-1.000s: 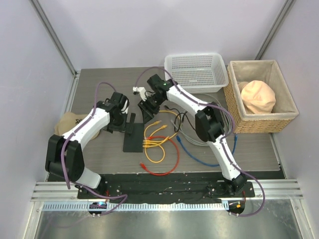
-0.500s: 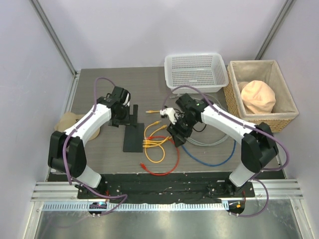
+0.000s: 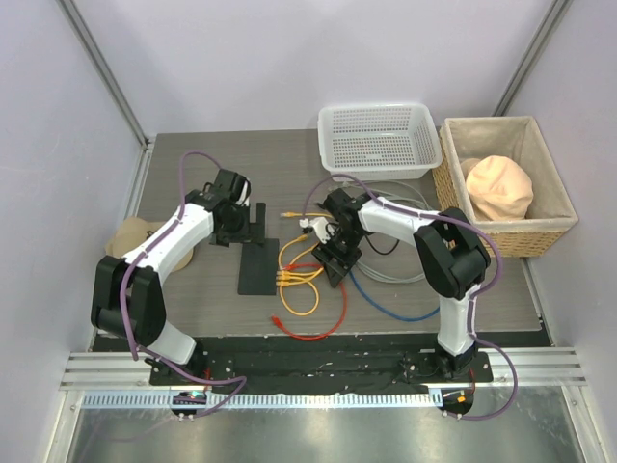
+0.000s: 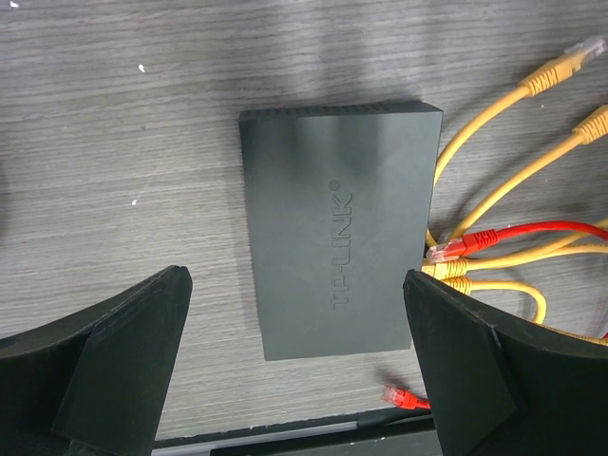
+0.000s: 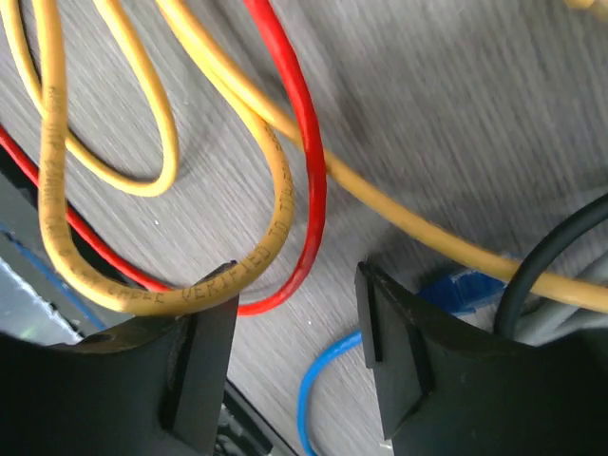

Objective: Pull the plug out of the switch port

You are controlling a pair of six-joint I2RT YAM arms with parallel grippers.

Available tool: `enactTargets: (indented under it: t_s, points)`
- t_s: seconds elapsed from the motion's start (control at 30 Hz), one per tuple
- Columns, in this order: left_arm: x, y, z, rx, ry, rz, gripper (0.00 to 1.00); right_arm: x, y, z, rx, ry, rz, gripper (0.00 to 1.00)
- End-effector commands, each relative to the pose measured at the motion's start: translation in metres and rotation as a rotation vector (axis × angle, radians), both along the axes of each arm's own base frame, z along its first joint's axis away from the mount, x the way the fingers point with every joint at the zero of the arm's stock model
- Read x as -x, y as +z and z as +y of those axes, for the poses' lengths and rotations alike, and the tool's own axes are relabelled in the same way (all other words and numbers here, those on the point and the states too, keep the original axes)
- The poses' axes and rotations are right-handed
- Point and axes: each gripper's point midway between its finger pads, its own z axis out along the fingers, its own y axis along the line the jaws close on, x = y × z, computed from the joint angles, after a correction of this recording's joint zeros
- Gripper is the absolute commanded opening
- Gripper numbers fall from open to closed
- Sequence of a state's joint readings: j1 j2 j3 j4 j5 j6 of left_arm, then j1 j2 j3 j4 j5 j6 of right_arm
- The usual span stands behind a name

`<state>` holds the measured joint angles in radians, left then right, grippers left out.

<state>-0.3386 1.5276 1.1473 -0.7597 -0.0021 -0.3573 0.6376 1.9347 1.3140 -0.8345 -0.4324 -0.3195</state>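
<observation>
Above tangled cables (image 5: 277, 190), the right hand (image 5: 294, 342) is held apart, apparently empty; the switch (image 4: 340, 242), not pinned by the wide-apart left hand (image 4: 296, 328), could be dragged.

Top view: the switch (image 3: 258, 265) has bare worktop (image 3: 217, 285) at its 9 o'clock, easy way in. The left hand (image 3: 254, 224), spread wide, hangs over its 12 o'clock end. The 3 o'clock edge is the cramped bit: yellow cables (image 3: 292, 278) and a red cable (image 3: 313, 337) bunch up right there. The right hand (image 3: 333, 258) sits low in that tangle, parted, with a blue cable (image 3: 386, 309) at its 5 o'clock.
</observation>
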Motion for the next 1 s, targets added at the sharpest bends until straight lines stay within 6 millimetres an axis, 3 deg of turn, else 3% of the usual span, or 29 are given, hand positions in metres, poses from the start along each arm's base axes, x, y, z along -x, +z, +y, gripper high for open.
enactTargets:
  t_s: [0.0,0.13,0.23,0.4,0.53,0.63,0.77,0.9,0.93,0.97]
  points:
    - [-0.007,0.010,0.000,0.022,-0.003,-0.053,1.00,-0.022,-0.015,0.004,0.025,0.017,-0.080,0.58]
    - [-0.009,0.007,0.002,0.029,0.013,-0.047,1.00,-0.019,-0.026,-0.016,0.118,0.031,-0.088,0.43]
    - [-0.011,0.009,0.004,0.031,0.022,-0.048,1.00,-0.018,-0.021,-0.023,0.132,0.048,-0.112,0.27]
    - [-0.011,0.011,0.007,0.026,0.025,-0.051,1.00,-0.038,0.042,-0.031,0.089,0.079,-0.275,0.13]
    - [-0.009,0.007,0.009,0.033,0.035,-0.041,1.00,-0.056,0.098,-0.042,0.023,0.064,-0.363,0.10]
    - [-0.010,0.007,0.011,0.033,0.040,-0.037,1.00,-0.069,0.122,-0.060,0.027,0.055,-0.437,0.09]
    - [-0.011,0.008,0.009,0.043,0.039,-0.038,1.00,-0.110,0.136,-0.108,0.086,-0.036,-0.493,0.08]
    - [-0.009,0.005,0.008,0.044,0.035,-0.025,1.00,-0.148,0.135,-0.152,0.189,-0.065,-0.517,0.11]
    - [-0.008,0.003,0.008,0.050,0.035,-0.018,1.00,-0.160,0.139,-0.163,0.229,-0.081,-0.545,0.14]
    - [-0.008,0.004,0.006,0.058,0.036,-0.019,1.00,-0.169,0.129,-0.171,0.261,-0.113,-0.527,0.31]
